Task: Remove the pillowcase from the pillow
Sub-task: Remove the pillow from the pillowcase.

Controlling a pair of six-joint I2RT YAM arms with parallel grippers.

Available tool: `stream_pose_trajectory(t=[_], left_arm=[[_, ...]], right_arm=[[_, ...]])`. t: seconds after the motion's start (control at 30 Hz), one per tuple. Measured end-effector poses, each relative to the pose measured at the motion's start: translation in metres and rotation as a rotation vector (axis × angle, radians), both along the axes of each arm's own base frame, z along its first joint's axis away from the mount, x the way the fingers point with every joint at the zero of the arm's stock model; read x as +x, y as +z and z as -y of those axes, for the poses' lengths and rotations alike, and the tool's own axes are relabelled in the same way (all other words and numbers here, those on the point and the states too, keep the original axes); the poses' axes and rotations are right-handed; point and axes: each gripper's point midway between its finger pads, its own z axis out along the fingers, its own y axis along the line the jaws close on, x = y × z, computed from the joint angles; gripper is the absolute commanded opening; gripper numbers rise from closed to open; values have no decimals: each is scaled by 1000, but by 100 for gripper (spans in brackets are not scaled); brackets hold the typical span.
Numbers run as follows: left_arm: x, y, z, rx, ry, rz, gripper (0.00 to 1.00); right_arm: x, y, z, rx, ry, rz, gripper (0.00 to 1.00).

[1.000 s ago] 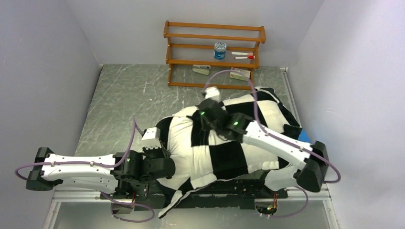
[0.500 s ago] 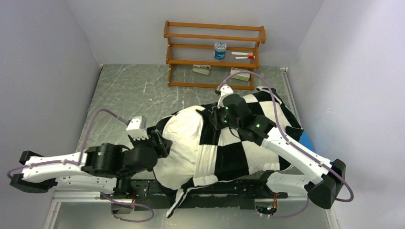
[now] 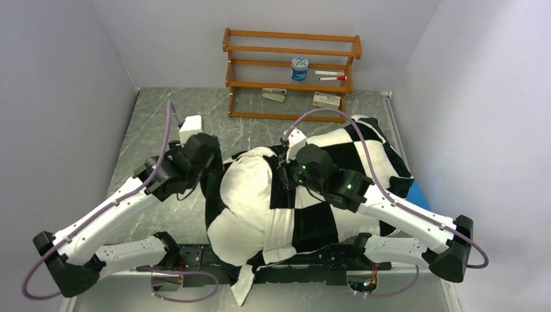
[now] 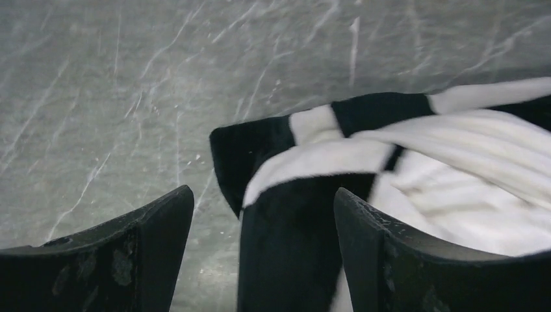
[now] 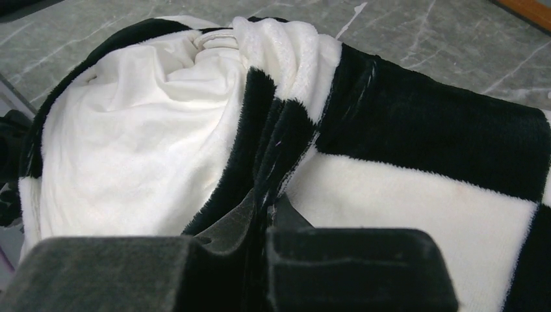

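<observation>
Top external: pillow (image 3: 243, 188) lies lengthwise left-right, bare end left, pillowcase (image 3: 315, 224) right.

- The tabletop (image 3: 162, 123) in front of me is grey and stone-patterned, crossed by pale veins and scratches.
- At its far edge I see an orange-brown wooden rack (image 3: 290, 51) with open tiers, close to the back wall (image 3: 260, 16).
- A small round blue-and-white jar (image 3: 299, 68) stands upright on a middle tier.
- Just right of the jar, on the same tier, lie a slim white pen (image 3: 325, 72) and a red-tipped marker (image 3: 334, 78).
- Two small pale boxes rest low in the rack: one (image 3: 273, 95) left of centre, the other (image 3: 326, 100) to its right.
- On my right, a corner of a blue pad (image 3: 416, 190) shows by the side wall.
</observation>
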Motion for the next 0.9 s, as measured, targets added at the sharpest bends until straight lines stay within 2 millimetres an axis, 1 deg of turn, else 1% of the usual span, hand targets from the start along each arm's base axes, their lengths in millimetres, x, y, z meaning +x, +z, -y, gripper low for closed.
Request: stream_pose_trajectory(t=[0.07, 0.1, 0.17, 0.23, 0.27, 0.33, 0.4, 0.43, 0.5, 0.53, 0.57, 0.6, 0.67, 0.7, 0.73, 0.77, 0.83, 0.9], left_arm=[[12, -20, -18, 8, 26, -64, 81], [14, -28, -24, 6, 27, -90, 81], [15, -44, -23, -35, -23, -139, 82], [9, -55, -11, -86, -113, -174, 84], [7, -58, -5, -105, -152, -182, 85], [2, -58, 7, -154, -228, -178, 86], [1, -49, 15, -198, -280, -153, 85], [1, -45, 19, -214, -300, -139, 82], [1, -38, 25, -241, -339, -120, 72], [1, -38, 28, -245, -352, -123, 60], [2, -40, 30, -243, -361, -130, 46], [3, -45, 31, -239, -364, -146, 37], [6, -58, 31, -220, -345, -192, 28], [8, -65, 29, -205, -319, -213, 20], [10, -70, 25, -194, -284, -223, 9], [12, -73, 21, -189, -255, -224, 5], [13, -74, 15, -191, -211, -208, 5], [13, -70, 10, -196, -178, -184, 5]], right_arm=[[-3, 3, 1, 10, 4, 7, 0], [-5, 4, 2, 16, 4, 10, 0], [-7, 6, 3, 26, 6, 13, 0], [-9, 7, 4, 33, 3, 13, 0], [-9, 7, 4, 34, 1, 13, 0], [-9, 7, 4, 34, -3, 12, 0], [-9, 7, 5, 34, -5, 11, 0], [-9, 7, 5, 34, -6, 11, 0], [-9, 5, 5, 35, -8, 8, 0], [-9, 4, 5, 34, -9, 6, 0], [-9, 4, 5, 35, -10, 5, 0], [-9, 4, 4, 37, -12, 6, 0], [-7, 4, 6, 38, -28, 9, 0], [-5, 4, 7, 37, -44, 13, 0], [-3, 4, 9, 35, -58, 17, 0], [0, 5, 11, 31, -80, 25, 0], [9, 13, 15, 17, -137, 49, 0], [18, 26, 17, 8, -188, 78, 0]])
